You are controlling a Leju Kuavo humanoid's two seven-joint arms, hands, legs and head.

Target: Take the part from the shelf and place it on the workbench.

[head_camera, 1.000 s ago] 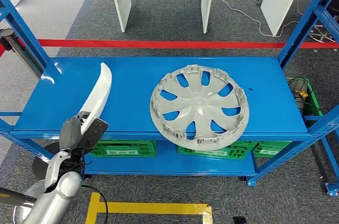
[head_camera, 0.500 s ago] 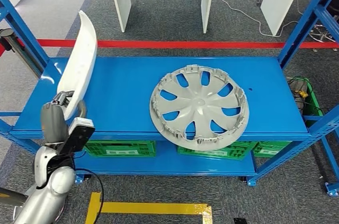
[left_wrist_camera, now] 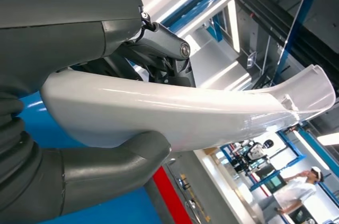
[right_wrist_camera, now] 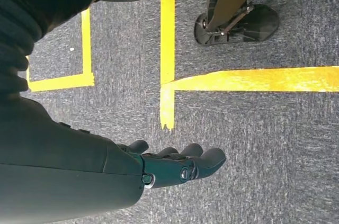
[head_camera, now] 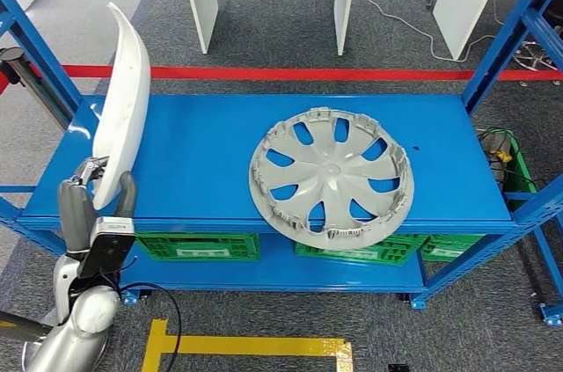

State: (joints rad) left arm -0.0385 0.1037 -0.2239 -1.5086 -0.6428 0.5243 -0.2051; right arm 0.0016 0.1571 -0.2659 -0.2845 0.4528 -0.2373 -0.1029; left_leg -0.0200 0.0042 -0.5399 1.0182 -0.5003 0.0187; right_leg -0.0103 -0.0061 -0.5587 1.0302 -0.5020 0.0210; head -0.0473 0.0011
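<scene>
The white trim part [head_camera: 123, 99] stands nearly upright at the frame's left, above the blue shelf [head_camera: 219, 161]. Gripped by one end only, it could pivot or slip out. The left hand [head_camera: 90, 200] clasps its lower end; the right hand [right_wrist_camera: 176, 163] hangs empty, fingers loosely extended.

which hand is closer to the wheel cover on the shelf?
Left. The left hand is raised at the shelf's left end, gripping the white trim piece, beside the wheel cover. The right hand hangs over floor.
</scene>
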